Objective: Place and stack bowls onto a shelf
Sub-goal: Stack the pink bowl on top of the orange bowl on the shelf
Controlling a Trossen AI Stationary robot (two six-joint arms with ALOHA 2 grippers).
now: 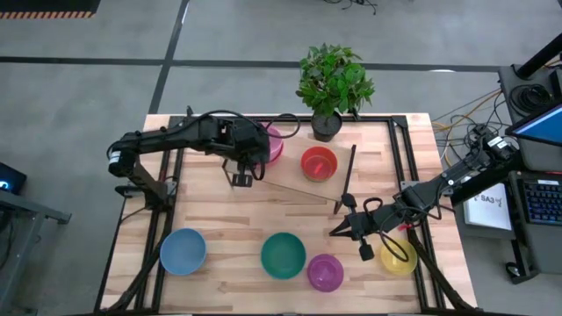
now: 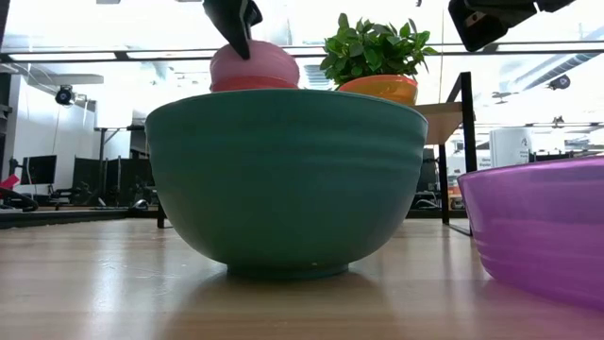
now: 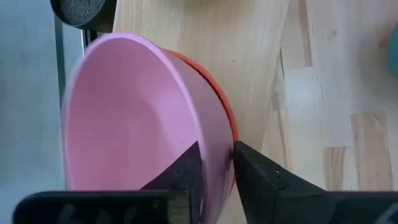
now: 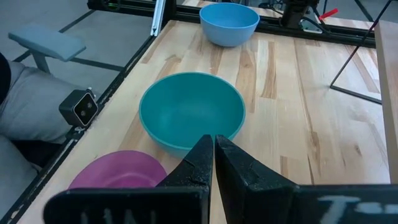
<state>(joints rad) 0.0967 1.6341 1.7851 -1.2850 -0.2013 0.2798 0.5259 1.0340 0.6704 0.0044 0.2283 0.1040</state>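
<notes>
My left gripper (image 1: 260,160) is over the left end of the shelf (image 1: 291,178), shut on the pink bowl (image 1: 274,143). The pink bowl sits tilted inside a red-orange bowl (image 3: 227,112) that stands on the shelf board (image 3: 255,56). Further right on the shelf is an orange bowl (image 1: 319,163). Blue (image 1: 183,251), teal (image 1: 283,254), purple (image 1: 325,272) and yellow (image 1: 398,256) bowls rest on their bases on the tabletop near its front edge. My right gripper (image 4: 213,155) hovers shut between the shelf and the yellow bowl, pointing toward the teal bowl (image 4: 191,112). My left gripper pinches the pink bowl's wall at its rim (image 3: 214,163), one finger (image 3: 186,171) inside the bowl and the other (image 3: 261,174) outside. The fingers come from above. The bowl is tilted, its lower part resting in the red-orange bowl beneath.
A potted green plant (image 1: 332,83) stands at the table's far edge behind the shelf. The shelf's black rod legs (image 1: 349,175) rise near my right arm. Black frame rails run along the table's left and right sides. Bare wood lies between the shelf and the front row of bowls.
</notes>
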